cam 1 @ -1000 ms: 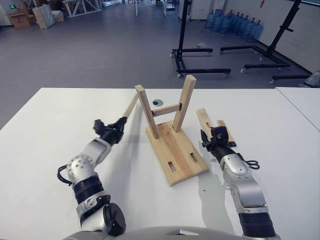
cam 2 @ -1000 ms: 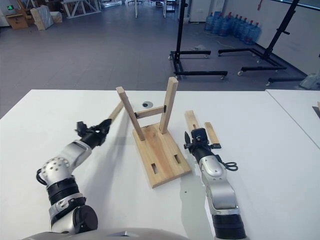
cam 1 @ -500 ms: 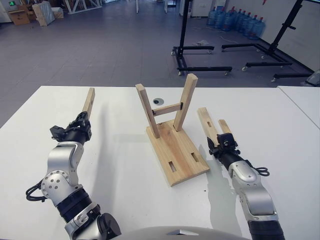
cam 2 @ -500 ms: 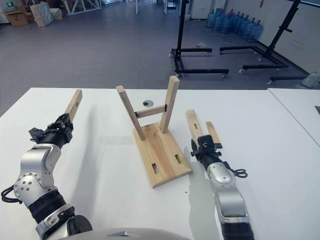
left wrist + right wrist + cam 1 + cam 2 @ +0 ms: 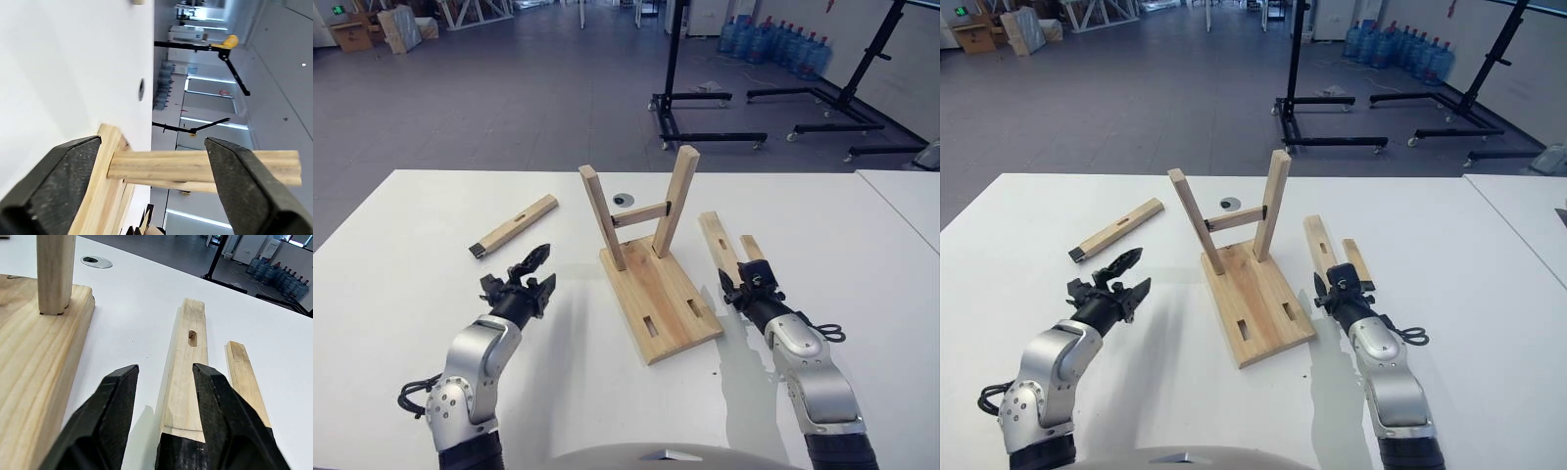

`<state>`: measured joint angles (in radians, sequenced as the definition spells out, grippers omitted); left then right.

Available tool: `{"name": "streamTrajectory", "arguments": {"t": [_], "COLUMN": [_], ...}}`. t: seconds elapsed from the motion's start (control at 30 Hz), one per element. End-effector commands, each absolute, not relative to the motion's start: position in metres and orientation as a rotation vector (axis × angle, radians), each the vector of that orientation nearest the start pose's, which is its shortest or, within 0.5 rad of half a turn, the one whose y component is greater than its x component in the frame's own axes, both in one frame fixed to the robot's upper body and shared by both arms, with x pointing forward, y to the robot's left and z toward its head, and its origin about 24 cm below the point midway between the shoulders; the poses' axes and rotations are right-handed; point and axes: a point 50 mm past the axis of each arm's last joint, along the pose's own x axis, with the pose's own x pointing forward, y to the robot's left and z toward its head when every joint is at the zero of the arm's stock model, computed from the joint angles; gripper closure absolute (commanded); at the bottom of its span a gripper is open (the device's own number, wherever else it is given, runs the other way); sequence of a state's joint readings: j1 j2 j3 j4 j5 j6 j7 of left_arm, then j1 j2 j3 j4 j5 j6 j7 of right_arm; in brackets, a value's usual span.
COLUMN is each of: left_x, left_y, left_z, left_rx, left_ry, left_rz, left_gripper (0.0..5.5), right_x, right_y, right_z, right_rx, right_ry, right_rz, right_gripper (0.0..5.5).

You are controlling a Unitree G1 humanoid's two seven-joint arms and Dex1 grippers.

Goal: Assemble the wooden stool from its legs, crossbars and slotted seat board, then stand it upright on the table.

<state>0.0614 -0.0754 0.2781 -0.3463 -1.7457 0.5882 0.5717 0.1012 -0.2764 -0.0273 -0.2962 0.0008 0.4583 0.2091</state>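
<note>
The loose leg [image 5: 715,243] lies on the table [image 5: 401,294] just right of the seat board [image 5: 658,294]. Its long axis runs from the near edge toward the far edge, and a short crossbar [image 5: 752,248] lies beside it. The right claw [image 5: 744,281] sits low at that leg's near end, forearm in line with the wood, fingers part open and straddling it, not closed. The left claw [image 5: 538,270], wide and holding nothing, moves above the table left of the board. Another leg [image 5: 514,224] lies beyond it, toward the far left corner.

Four legs [image 5: 513,224], two crossbars [image 5: 638,215], one seat board [image 5: 661,299]
</note>
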Motion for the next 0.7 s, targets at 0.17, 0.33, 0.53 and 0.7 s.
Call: {"name": "streamTrajectory", "arguments": {"t": [0.17, 0.33, 0.53, 0.7], "left_x": [0.299, 0.330, 0.350, 0.340], "left_y": [0.219, 0.264, 0.293, 0.310], "left_z": [0.129, 0.116, 0.094, 0.069], "left_rx": [-0.425, 0.250, 0.511, 0.517], "left_ry": [0.122, 0.080, 0.272, 0.514], "left_rz": [-0.095, -0.166, -0.277, -0.325], "left_gripper": [1.62, 1.62, 1.62, 1.62], "right_x": [0.237, 0.237, 0.241, 0.242], "right_y": [-0.190, -0.190, -0.189, -0.186], "right_z": [0.053, 0.052, 0.053, 0.053], "right_rx": [-0.228, -0.227, -0.236, -0.245], "right_ry": [0.265, 0.267, 0.267, 0.267], "right_rz": [0.139, 0.135, 0.161, 0.186], "right_gripper": [3.45, 3.45, 3.45, 3.45]}}
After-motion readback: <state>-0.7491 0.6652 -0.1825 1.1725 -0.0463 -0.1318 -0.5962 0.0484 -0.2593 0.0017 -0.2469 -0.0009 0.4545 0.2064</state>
